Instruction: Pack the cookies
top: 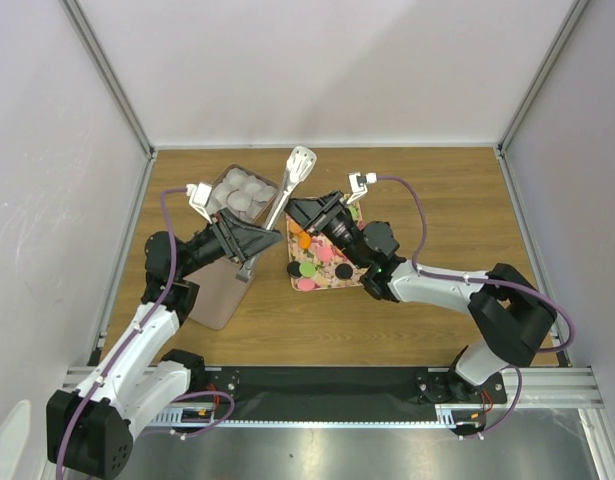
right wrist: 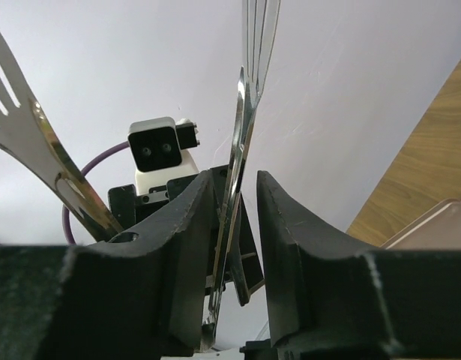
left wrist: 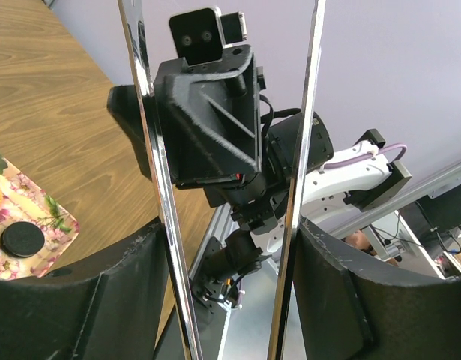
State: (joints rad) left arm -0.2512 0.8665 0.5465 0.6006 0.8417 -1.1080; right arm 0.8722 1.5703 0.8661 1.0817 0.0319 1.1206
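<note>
The cookies lie on a floral tray (top: 327, 282): orange (top: 303, 240), green (top: 308, 268), pink (top: 305, 284) and black (top: 344, 271) discs. One black cookie (left wrist: 22, 238) shows on the tray corner (left wrist: 46, 214). Metal tongs (top: 283, 195) hang above the table between both arms. My left gripper (top: 255, 240) (left wrist: 229, 232) is part open around the tongs (left wrist: 149, 150), one leg pressed against each finger. My right gripper (top: 302, 212) (right wrist: 235, 187) is open around one leg of the tongs (right wrist: 241, 135). That leg leans on the left finger, with a gap to the other finger.
A box of white paper cups (top: 244, 195) stands at the back left of the tray. A brown lid-like container (top: 217, 295) lies under my left arm. The two grippers face each other closely over the tray's left edge. Walls close in the table's back and sides.
</note>
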